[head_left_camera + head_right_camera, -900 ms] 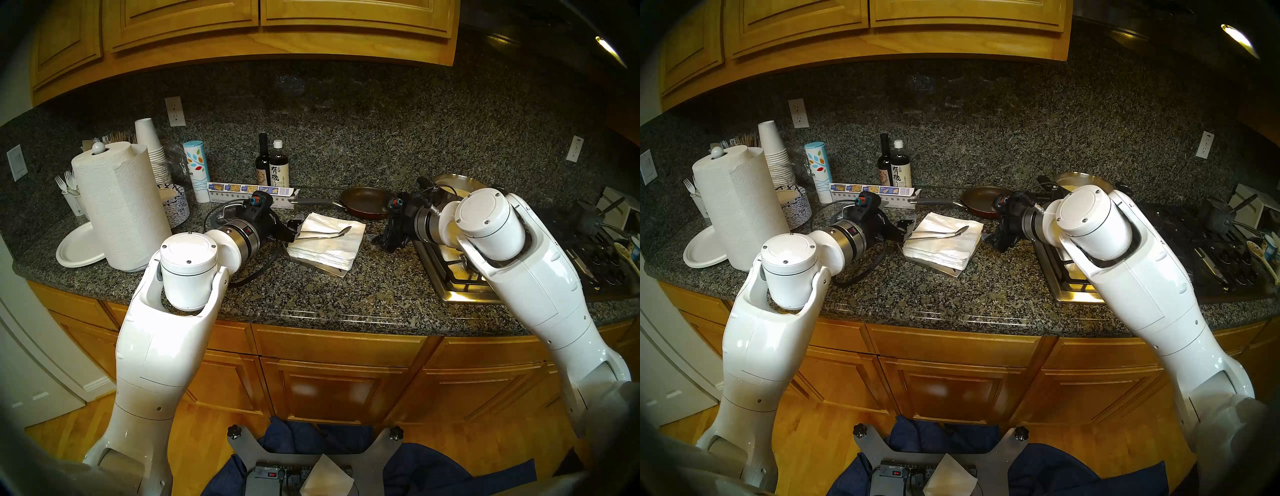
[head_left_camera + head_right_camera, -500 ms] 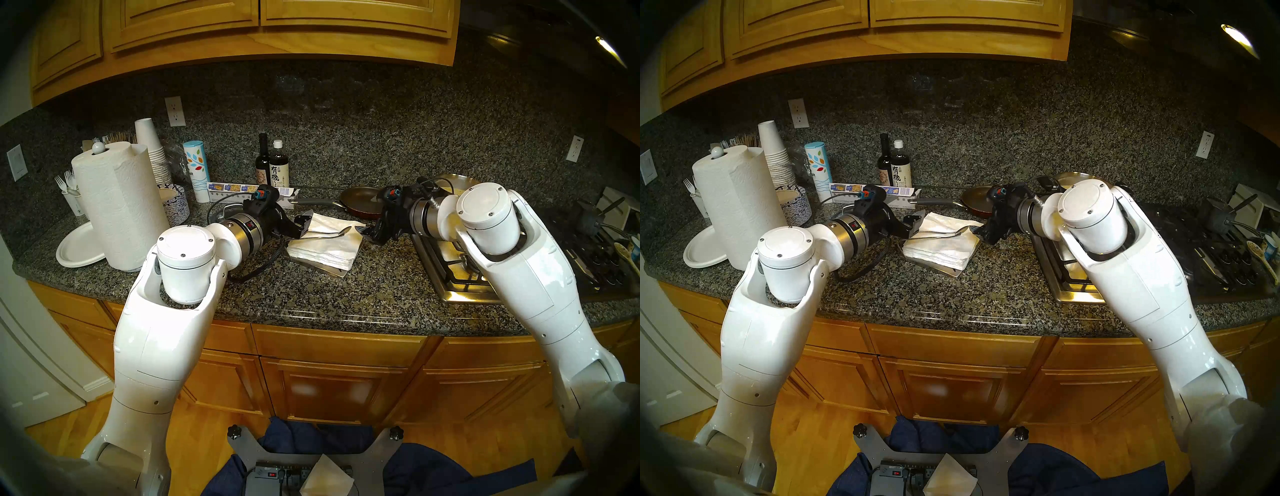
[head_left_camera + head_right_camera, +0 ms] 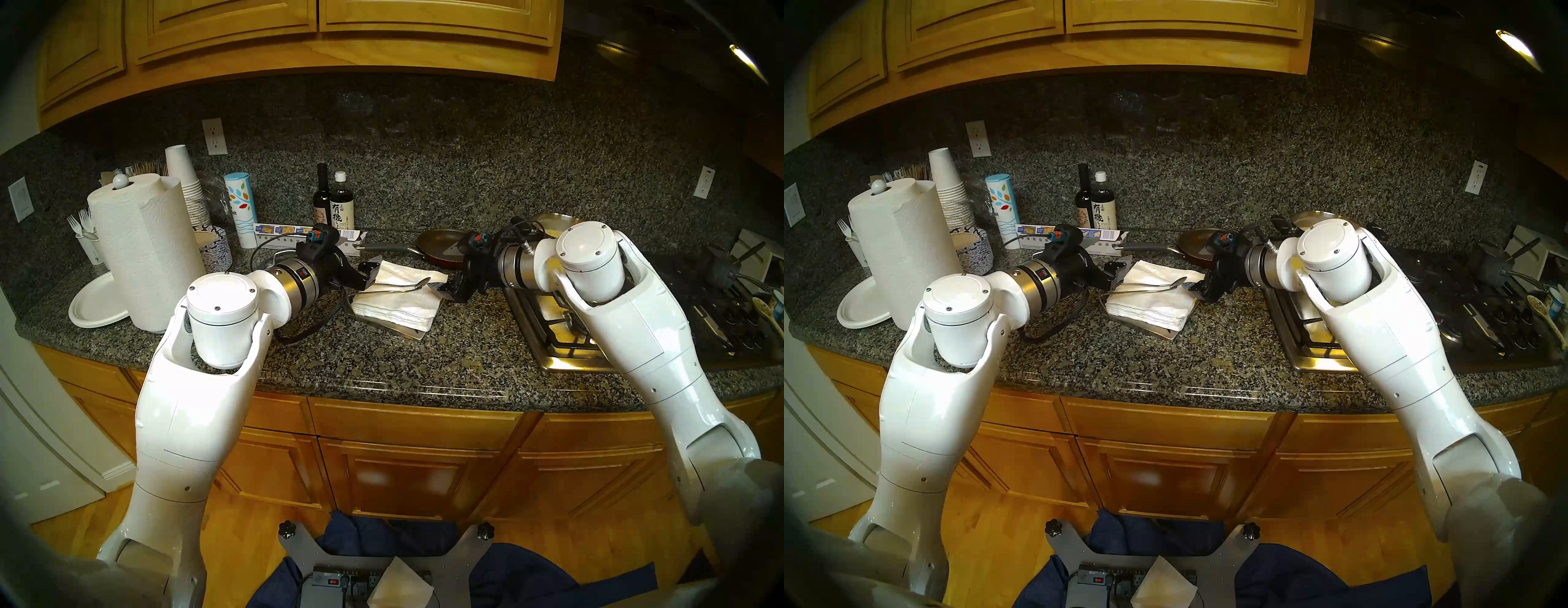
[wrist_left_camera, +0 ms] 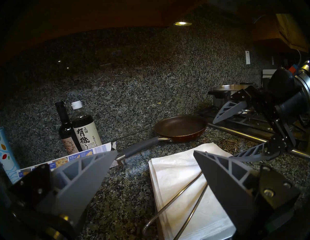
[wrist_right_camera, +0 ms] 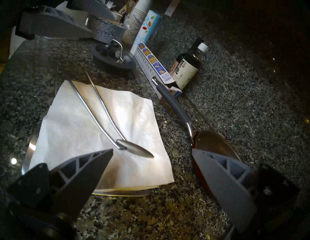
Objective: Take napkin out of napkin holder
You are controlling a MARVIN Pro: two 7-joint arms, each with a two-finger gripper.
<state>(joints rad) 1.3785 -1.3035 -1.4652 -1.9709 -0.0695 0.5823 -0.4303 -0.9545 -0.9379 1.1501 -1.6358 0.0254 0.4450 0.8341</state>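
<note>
The napkin holder [image 3: 410, 334] is a flat metal tray on the counter bearing a thick stack of napkins [image 3: 394, 313]. Its wire arm with the spoon-shaped tip [image 3: 422, 282] lies across the top napkin [image 3: 401, 274], which sits slightly askew on the stack. My left gripper [image 3: 370, 271] is open and empty at the stack's back left corner. My right gripper [image 3: 445, 285] is open and empty at the right corner. In the left wrist view the napkin [image 4: 181, 167] lies between the fingers of the left gripper [image 4: 155, 151]. In the right wrist view the spoon tip [image 5: 135, 150] is just ahead of the right gripper [image 5: 151, 150].
A frying pan [image 3: 445, 246] lies behind the holder, its handle pointing left toward a long box [image 3: 292, 237]. Two dark bottles [image 3: 335, 204] stand at the backsplash. A paper towel roll [image 3: 144, 254], cups and plates stand at the left. The stove [image 3: 564, 339] is on the right.
The right gripper has moved left, up to the stack's right corner. The left gripper has stayed about where it was at the stack's left edge. Both have stayed open.
</note>
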